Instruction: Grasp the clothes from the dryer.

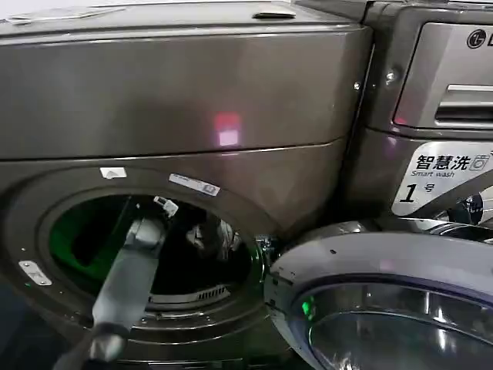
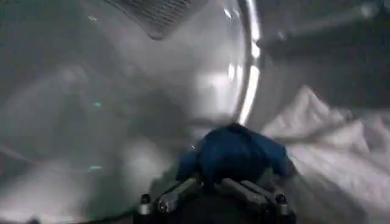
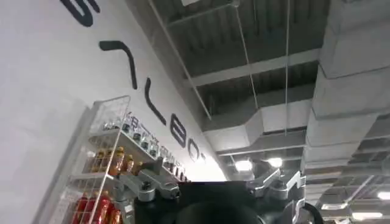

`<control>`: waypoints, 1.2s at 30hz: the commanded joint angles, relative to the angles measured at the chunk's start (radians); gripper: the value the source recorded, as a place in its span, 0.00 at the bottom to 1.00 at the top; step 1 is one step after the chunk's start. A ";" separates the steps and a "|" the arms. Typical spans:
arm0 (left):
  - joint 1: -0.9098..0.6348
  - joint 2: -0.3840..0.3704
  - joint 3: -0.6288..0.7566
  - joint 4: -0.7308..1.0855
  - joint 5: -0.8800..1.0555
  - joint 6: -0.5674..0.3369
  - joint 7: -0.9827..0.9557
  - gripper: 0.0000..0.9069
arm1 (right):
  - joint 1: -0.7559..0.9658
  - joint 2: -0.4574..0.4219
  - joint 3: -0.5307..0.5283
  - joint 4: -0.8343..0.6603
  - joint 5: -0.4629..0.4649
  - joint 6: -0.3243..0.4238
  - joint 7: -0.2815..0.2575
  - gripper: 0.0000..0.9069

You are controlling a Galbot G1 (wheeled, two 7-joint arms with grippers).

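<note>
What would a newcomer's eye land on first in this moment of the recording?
The left arm plunging through the dryer's round port, its door swung open to the right. Inside the drum, the left pincer sits at a dark blue cloth, with whitish fabric heaped beside it.

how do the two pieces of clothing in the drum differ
The blue piece is dark navy and bunched into a lump; the white piece is pale grey-white and spread out in long folds. The blue piece sits between the left gripper's fingers, while the white piece lies free beside it on the drum floor. Both are soft, wrinkled fabric inside the dryer.
</note>
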 commanded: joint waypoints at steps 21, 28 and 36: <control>0.203 -0.173 -0.084 -0.221 -0.355 -0.316 -0.518 0.00 | 0.009 0.010 0.001 -0.001 -0.044 0.071 -0.048 1.00; 0.216 -0.152 -0.079 -0.235 -0.344 -0.314 -0.506 0.00 | 0.009 0.013 -0.001 0.004 -0.044 0.069 -0.044 1.00; 0.229 -0.129 -0.073 -0.247 -0.347 -0.301 -0.478 0.00 | 0.011 0.014 0.002 0.013 -0.043 0.061 -0.050 1.00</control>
